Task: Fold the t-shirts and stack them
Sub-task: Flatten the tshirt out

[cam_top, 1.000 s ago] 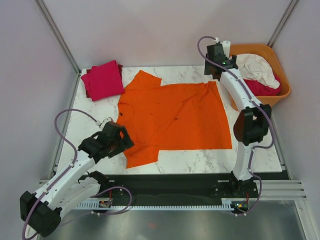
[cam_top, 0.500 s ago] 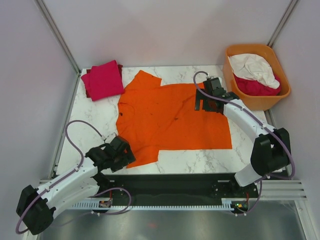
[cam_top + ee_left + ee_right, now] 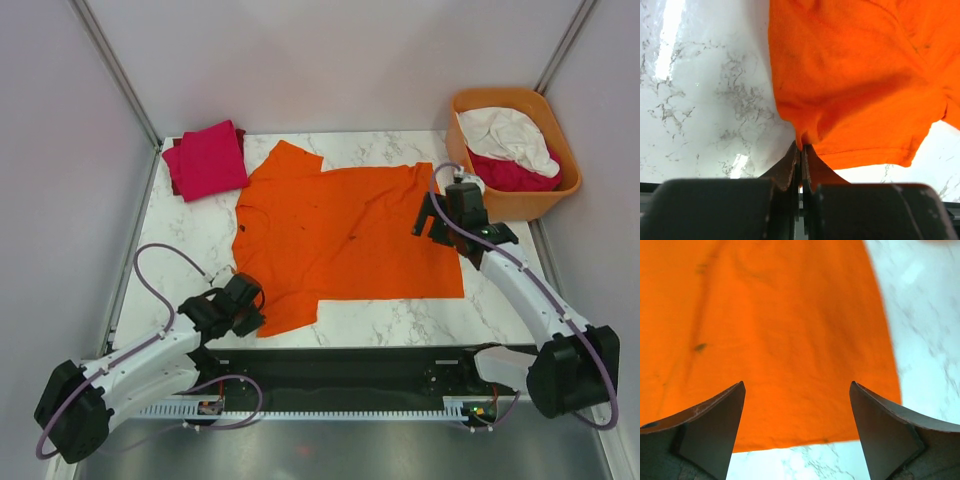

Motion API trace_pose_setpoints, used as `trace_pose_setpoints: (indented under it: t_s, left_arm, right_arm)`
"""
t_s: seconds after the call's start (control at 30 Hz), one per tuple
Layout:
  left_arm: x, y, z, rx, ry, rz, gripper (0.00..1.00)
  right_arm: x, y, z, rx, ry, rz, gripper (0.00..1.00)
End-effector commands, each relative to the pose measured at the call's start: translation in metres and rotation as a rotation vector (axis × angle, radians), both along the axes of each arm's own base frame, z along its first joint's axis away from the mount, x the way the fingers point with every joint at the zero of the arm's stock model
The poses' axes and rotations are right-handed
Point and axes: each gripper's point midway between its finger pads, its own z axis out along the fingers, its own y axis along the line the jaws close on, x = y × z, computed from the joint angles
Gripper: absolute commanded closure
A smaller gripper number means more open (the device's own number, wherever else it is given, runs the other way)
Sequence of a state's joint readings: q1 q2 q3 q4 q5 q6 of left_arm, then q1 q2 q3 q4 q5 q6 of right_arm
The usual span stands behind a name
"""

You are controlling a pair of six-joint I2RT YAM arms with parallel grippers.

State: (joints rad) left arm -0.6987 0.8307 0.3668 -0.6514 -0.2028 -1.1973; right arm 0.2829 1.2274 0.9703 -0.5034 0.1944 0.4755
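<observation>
- Pinching the orange shirt's [image 3: 350, 235] near sleeve, the left fingers [image 3: 790, 165] are clamped shut by the surface's [image 3: 195, 250] front edge.
- Right fingers [image 3: 710, 430] gape empty over the flat shirt's right hem.
- Pink shirt [image 3: 210, 160] lies folded far-left; white shirt [image 3: 510, 135] and crimson shirt [image 3: 505, 175] wait in the tub [image 3: 468, 105].
- Folding room: bare marble near-right.

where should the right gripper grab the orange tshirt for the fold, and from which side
Take the near hem corner, coming down from above at its outer edge. The orange t-shirt lies flat, so only edges offer a pinch, and this corner matches the near sleeve that the left gripper is shut on. The right gripper hangs open over the cloth nearby.
</observation>
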Motion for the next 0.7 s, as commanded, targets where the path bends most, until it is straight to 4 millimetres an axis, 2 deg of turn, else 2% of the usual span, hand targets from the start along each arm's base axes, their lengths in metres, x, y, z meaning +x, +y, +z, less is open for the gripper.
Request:
trace_pose_setpoints:
  t_s: [0.0,0.07,0.1,0.17,0.2,0.27,0.3,0.33,0.37,0.53,0.67]
  left_arm:
    - [0.017,-0.006,0.014,-0.045,-0.093,0.037,0.98]
    - [0.018,-0.005,0.021,-0.049,-0.117,0.029,0.98]
    - [0.019,-0.004,0.024,-0.048,-0.128,0.034,0.98]
    - [0.021,-0.004,0.032,-0.064,-0.155,0.033,0.98]
    - [0.021,-0.004,0.034,-0.065,-0.161,0.031,0.98]
    - [0.022,-0.005,0.035,-0.063,-0.158,0.027,0.98]
    - [0.021,-0.006,0.034,-0.063,-0.150,0.024,0.98]
    - [0.020,-0.006,0.032,-0.063,-0.144,0.027,0.98]
    - [0.020,-0.006,0.031,-0.062,-0.142,0.027,0.98]
    - [0.020,-0.005,0.035,-0.068,-0.170,0.009,0.98]
    - [0.020,-0.007,0.040,-0.088,-0.183,0.005,0.98]
  right_arm:
    - [-0.023,-0.028,-0.035,0.195,0.089,-0.125,0.07]
    - [-0.038,-0.045,-0.049,0.229,0.143,-0.202,0.09]
    - [-0.048,-0.047,-0.058,0.235,0.169,-0.232,0.07]
    - [-0.061,-0.047,-0.058,0.264,0.168,-0.277,0.02]
    - [-0.073,-0.054,-0.068,0.246,0.191,-0.323,0.02]
    - [-0.084,-0.061,-0.073,0.259,0.175,-0.410,0.05]
    - [-0.098,-0.063,-0.093,0.264,0.221,-0.443,0.09]
    - [-0.103,-0.057,-0.100,0.298,0.246,-0.443,0.10]
    - [-0.108,-0.062,-0.110,0.321,0.270,-0.495,0.11]
    - [-0.112,-0.083,-0.113,0.251,0.264,-0.593,0.19]
    - [-0.127,-0.092,-0.126,0.256,0.301,-0.661,0.23]
